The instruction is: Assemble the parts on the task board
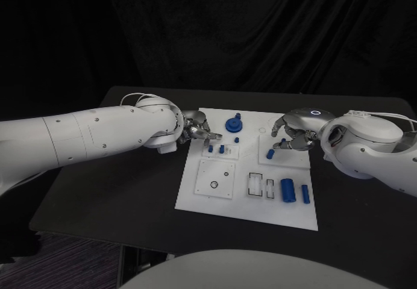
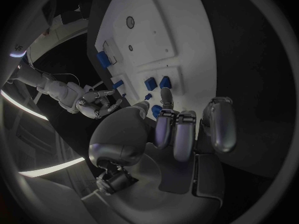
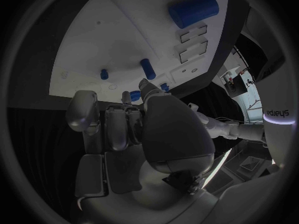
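Observation:
The white task board (image 1: 247, 208) lies in the middle of the black table. At its far end stand a round blue knob (image 1: 234, 124) and small blue pegs (image 1: 222, 149), with another peg (image 1: 270, 154) further right. Two blue cylinders (image 1: 287, 190) lie near the right edge. My left hand (image 1: 196, 129) hovers at the board's far left edge. Its fingers (image 2: 177, 134) are curled in beside the pegs (image 2: 151, 83), and I see nothing in them. My right hand (image 1: 291, 132) hangs over the far right part. Its curled fingers (image 3: 118, 124) are above a peg (image 3: 147, 64) and hold nothing that I can see.
Square inset plates with round holes (image 1: 214, 180) and rectangular slots (image 1: 257, 183) take up the board's near half. Bare black table (image 1: 122, 192) lies to the left, with a narrower strip on the right. The table's edges are close only on the far and near sides.

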